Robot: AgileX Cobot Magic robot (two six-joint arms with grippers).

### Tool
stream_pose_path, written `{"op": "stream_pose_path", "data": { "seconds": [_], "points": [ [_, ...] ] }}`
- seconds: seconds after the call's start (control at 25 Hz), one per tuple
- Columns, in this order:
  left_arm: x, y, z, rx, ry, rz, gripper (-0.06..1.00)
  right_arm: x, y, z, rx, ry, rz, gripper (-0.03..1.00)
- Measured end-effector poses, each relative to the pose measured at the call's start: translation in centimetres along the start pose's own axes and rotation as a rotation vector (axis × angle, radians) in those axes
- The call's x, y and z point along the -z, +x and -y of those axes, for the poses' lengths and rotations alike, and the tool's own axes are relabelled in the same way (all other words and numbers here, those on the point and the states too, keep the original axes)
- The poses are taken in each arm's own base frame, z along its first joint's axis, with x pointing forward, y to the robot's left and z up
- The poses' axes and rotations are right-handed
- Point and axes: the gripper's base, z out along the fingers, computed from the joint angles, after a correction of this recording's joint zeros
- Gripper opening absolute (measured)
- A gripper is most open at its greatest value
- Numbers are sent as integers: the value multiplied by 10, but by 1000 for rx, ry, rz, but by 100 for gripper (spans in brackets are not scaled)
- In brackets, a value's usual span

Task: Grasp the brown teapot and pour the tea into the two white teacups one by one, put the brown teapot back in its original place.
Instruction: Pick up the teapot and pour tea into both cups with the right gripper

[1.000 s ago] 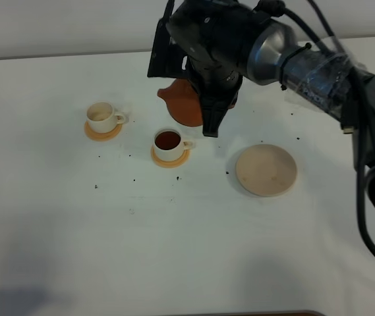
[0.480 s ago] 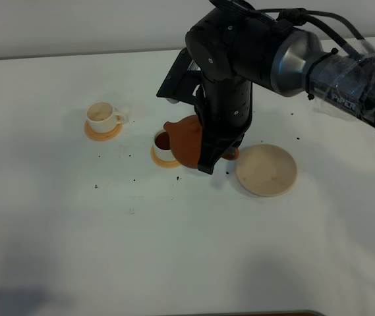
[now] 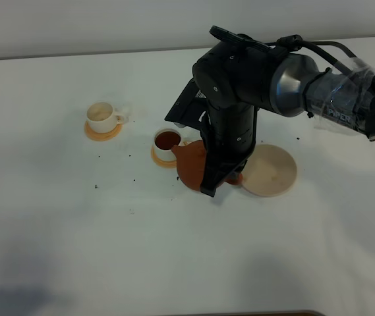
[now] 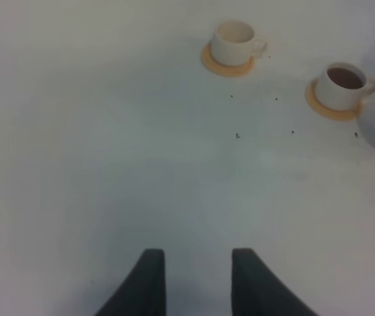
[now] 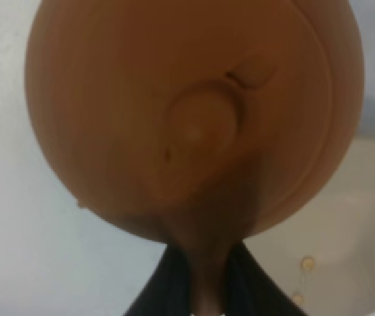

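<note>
Looking at it, your right gripper [image 3: 212, 179], clamped on the brown teapot [image 3: 187, 167], just dropped toward the saucer [image 3: 277, 172], yet the far teacup [image 3: 100, 116] looks empty.

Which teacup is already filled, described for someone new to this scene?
Find the brown teapot under the black arm. Beside its spout stands a white teacup on an orange coaster. It holds dark tea; the other teacup, farther left, looks empty.
</note>
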Motion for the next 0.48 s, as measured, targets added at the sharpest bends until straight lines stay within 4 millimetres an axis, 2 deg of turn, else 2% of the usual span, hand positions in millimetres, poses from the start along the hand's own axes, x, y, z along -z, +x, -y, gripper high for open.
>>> {"op": "stream_pose_path", "data": {
  "seconds": [0.16, 0.48],
  "points": [
    [0, 0, 0, 0, 0, 0, 25, 7, -4, 4, 14, 24, 25, 9],
    [0, 0, 0, -1, 0, 0, 25, 61, -35, 11, 127, 233, 155, 9]
  ]
}}
